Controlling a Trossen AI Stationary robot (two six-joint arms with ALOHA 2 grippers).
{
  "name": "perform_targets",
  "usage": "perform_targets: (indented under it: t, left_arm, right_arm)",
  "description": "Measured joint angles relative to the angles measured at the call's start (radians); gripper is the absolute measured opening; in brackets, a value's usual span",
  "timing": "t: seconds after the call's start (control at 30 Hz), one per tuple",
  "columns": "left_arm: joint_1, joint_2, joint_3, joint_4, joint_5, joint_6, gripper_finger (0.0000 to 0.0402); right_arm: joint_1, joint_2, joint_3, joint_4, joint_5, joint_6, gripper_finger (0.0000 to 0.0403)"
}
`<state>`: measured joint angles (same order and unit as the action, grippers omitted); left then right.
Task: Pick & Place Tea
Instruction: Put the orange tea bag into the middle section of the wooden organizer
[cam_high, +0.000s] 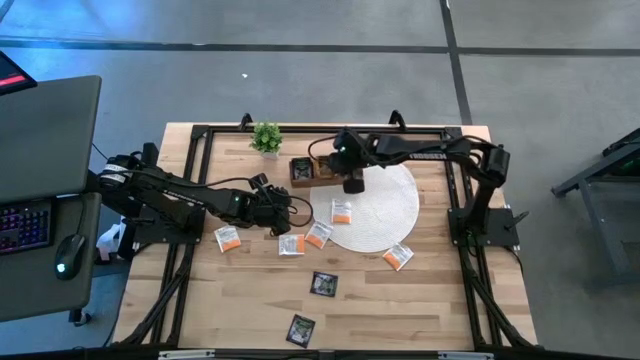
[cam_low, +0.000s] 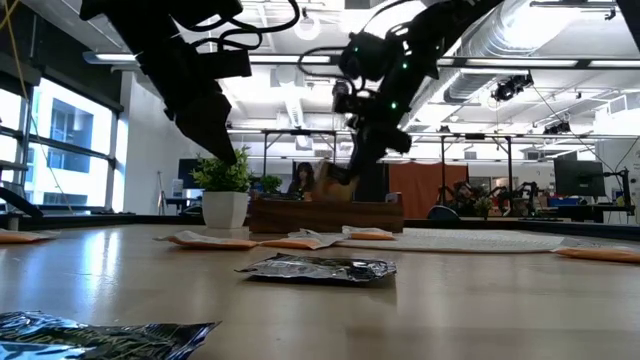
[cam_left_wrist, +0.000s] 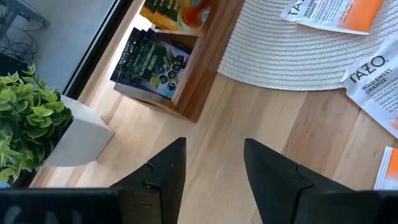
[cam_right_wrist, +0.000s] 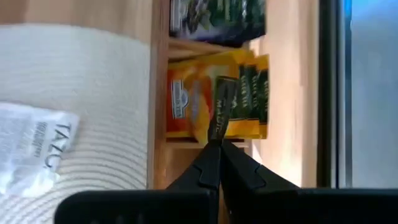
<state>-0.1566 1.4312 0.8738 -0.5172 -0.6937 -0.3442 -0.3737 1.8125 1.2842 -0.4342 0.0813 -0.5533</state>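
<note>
My right gripper (cam_right_wrist: 217, 149) is shut on a dark green tea sachet (cam_right_wrist: 221, 106) that shows edge-on. The gripper hangs over the wooden tray (cam_high: 303, 170), above a compartment holding yellow sachets (cam_right_wrist: 193, 106). Black sachets (cam_left_wrist: 152, 62) fill the neighbouring compartment. Loose white-and-orange sachets lie flat on the table (cam_high: 227, 238) and on the round mat (cam_high: 342, 212). Two black ones (cam_high: 324, 284) lie nearer the front edge. My left gripper (cam_left_wrist: 214, 168) hovers open over bare wood, to the left of the tray, with nothing between its fingers. My right gripper pinches the sachet's near edge (cam_right_wrist: 215, 132) between its two fingertips. The fingers slant down from the table's right side. The sachet sticks out past the fingertips and still stands in the tray (cam_low: 336, 175).
A small potted plant (cam_high: 266, 138) stands at the far edge, left of the tray. The white woven mat (cam_high: 385, 205) lies to the right of the tray. A black frame (cam_high: 200, 135) borders the table's far, left and right sides. The front centre holds only two black sachets.
</note>
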Motion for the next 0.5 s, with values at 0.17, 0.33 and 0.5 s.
perform_targets:
  t: [0.17,0.33,0.5]
  left_arm:
    - [0.000,0.000,0.000,-0.001,0.000,0.000,0.0158]
    - [0.000,0.000,0.000,0.000,0.000,0.000,0.0158]
    - [0.000,0.000,0.000,-0.001,0.001,0.000,0.0158]
  right_arm:
    - [0.001,0.025,0.000,0.032,0.044,-0.039,0.0002]
    - [0.001,0.029,0.000,0.087,0.069,-0.043,0.0004]
    - [0.001,0.029,0.000,0.085,0.077,-0.041,0.0031]
